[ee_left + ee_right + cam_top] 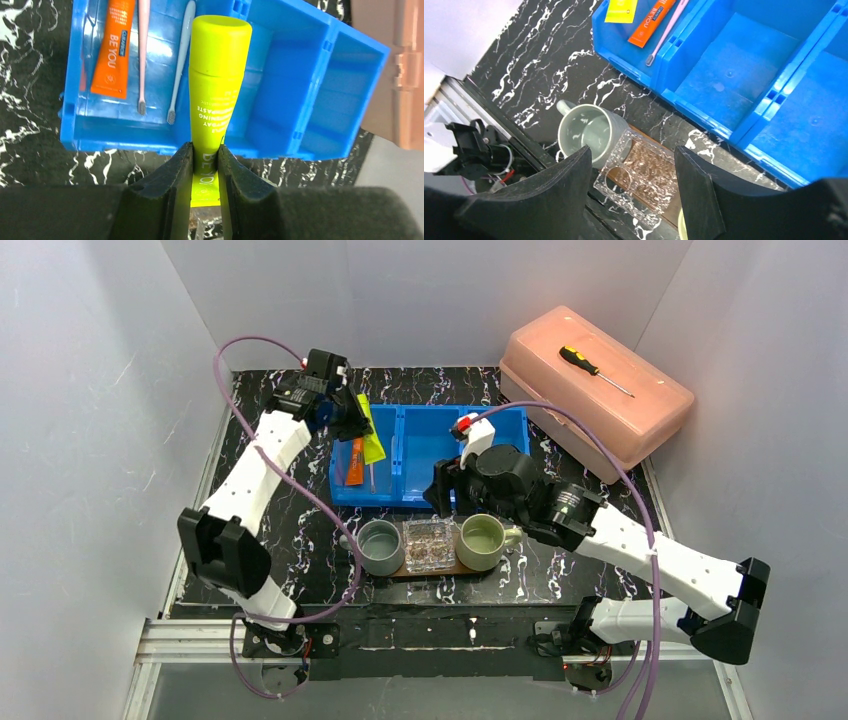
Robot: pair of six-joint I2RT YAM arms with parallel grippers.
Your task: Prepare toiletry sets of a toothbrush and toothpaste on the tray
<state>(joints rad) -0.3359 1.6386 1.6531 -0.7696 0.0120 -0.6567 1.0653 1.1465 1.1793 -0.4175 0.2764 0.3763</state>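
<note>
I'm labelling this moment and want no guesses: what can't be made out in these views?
Top view: tray mostly covered by grey mug, clear holder and pale green mug; only its near edge shows.
Left wrist view: green tube's flat end partly hidden between fingers of the left gripper.
Right wrist view: pale green mug cut off by the bottom edge.

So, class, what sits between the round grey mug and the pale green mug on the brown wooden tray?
A small clear square plastic holder stands between the grey mug and the pale green mug, clearest in the top view.
</note>
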